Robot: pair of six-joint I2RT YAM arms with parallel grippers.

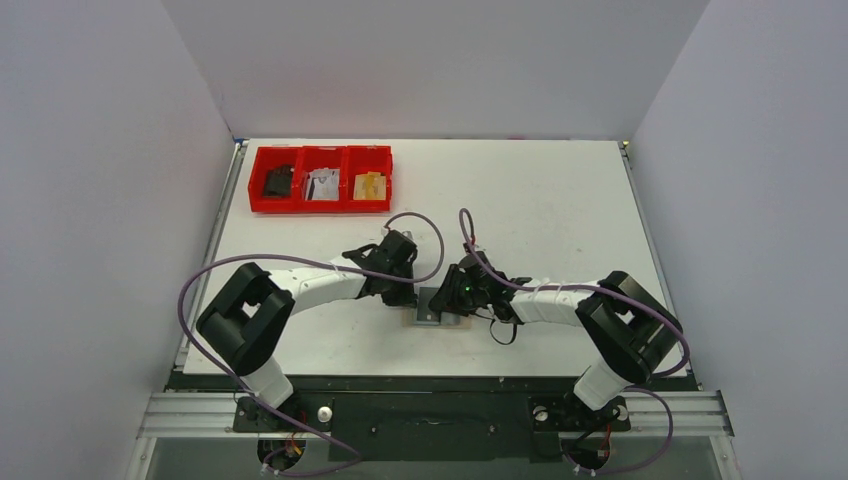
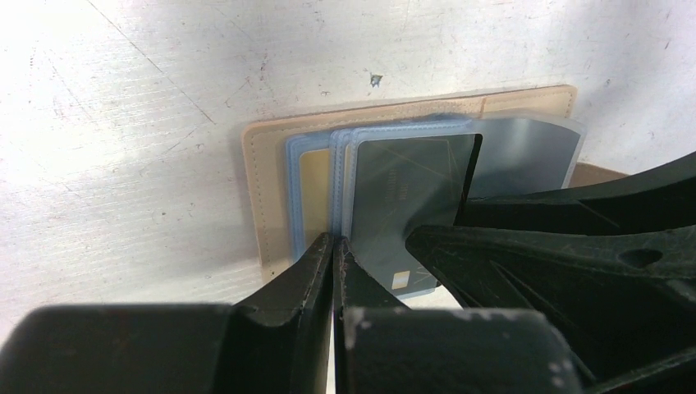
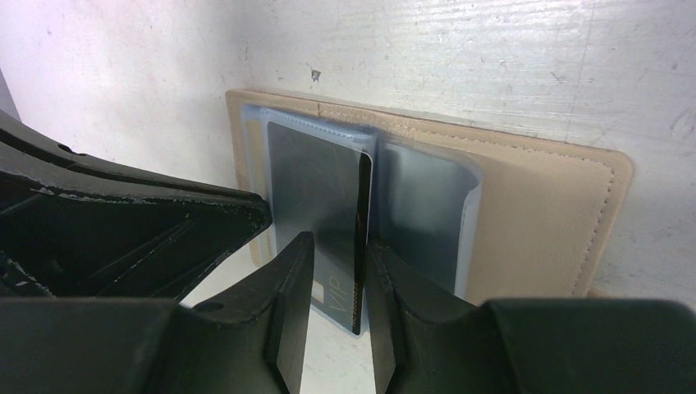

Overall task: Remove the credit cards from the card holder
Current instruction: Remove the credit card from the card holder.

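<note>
My left gripper [image 2: 335,246] is closed, fingertips pressed together, and it looks to be nipping the left edge of the clear pockets in the card holder [image 2: 264,189]. My right gripper [image 3: 341,279] sits right alongside it. Its jaws stand a little apart, with the dark card [image 3: 320,189] running up between them: one finger lies over the card's face and the other is hard against its edge. It's not clamped, as far as I can tell.

The holder lies flat on the table [image 1: 540,200], between my two wrists, with its long side running across both wrist views. The cards are fanned in their clear pockets and lie the other way, their long axes pointing straight back at my fingers, the dark one's long right edge free. So the way out is to the right, a straight draw across the card's width.

Both arms are on the spot. The left has the edge of the clear pockets toward the holder's left end. The right is nearer the dark card, further toward the middle.

The catch, as I judge it, is that only my left gripper's nip on the pockets pins the holder, so it may slide along with the pull
</note>
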